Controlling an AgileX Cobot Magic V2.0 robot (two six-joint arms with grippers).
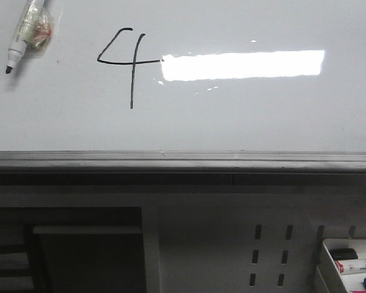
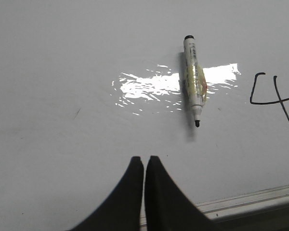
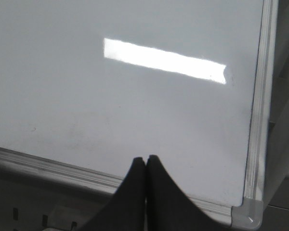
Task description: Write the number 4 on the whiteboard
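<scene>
The number 4 (image 1: pixel 125 64) stood finished on the whiteboard (image 1: pixel 244 116), left of centre. The uncapped marker (image 1: pixel 25 32) lay near the far-left corner. Both the left gripper (image 2: pixel 144 166) and the right gripper (image 3: pixel 145 166) were closed and empty; nothing seemed left.

Overhead light throws a bright rectangular glare across the glossy whiteboard (image 1: pixel 61 128), washing out the bar end of the number 4 (image 1: pixel 127 61); in the left wrist view the glare looks rippled; the marker (image 2: pixel 194 79) casts a soft shadow; the area below the rim is dim, slightly grainy.
</scene>
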